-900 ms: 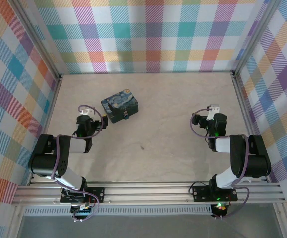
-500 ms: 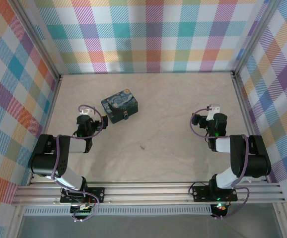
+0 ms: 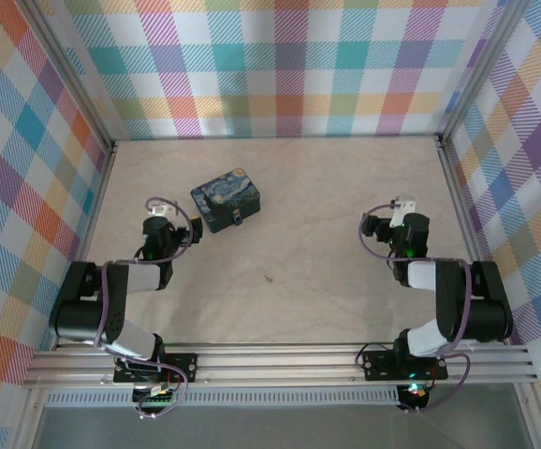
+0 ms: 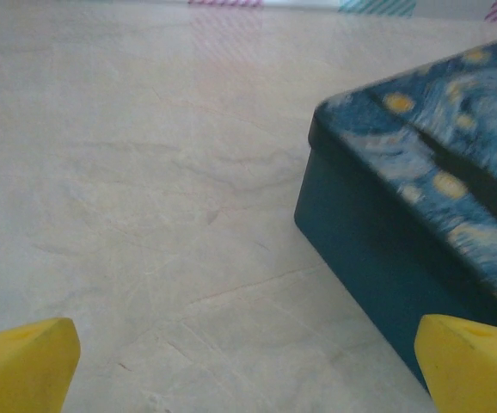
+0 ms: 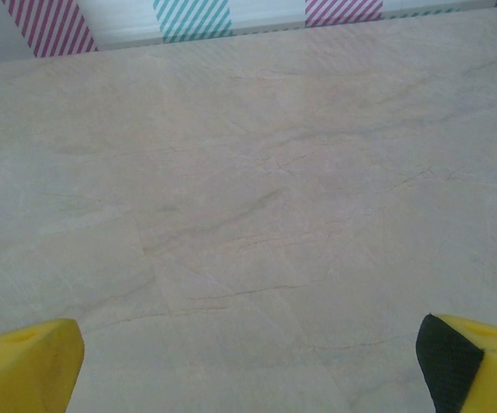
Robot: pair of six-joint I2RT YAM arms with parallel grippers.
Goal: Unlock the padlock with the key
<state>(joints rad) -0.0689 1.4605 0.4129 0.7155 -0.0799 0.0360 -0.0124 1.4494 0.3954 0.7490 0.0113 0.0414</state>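
Note:
The padlock (image 3: pixel 237 222) is a tiny silvery piece on the near side of the blue-and-yellow night-sky tin (image 3: pixel 226 200), left of the table's centre. My left gripper (image 3: pixel 163 213) is folded back just left of the tin. Its yellow fingertips (image 4: pixel 25 366) stand wide apart, open and empty, and the tin's corner (image 4: pixel 377 249) is close on their right. My right gripper (image 3: pixel 397 213) rests at the right side, open over bare table, with fingertips (image 5: pixel 25 366) spread wide. A tiny dark speck (image 3: pixel 269 277) lies mid-table; it is too small to tell whether it is the key.
Plaid walls and metal rails (image 3: pixel 97 201) close in the beige table on three sides. Both arm bases are bolted to the rail (image 3: pixel 280 360) at the near edge.
Both arms' elbows have sunk slightly toward the near edge, the left one more. The left wrist has hardly moved. The tin and the padlock have not moved.

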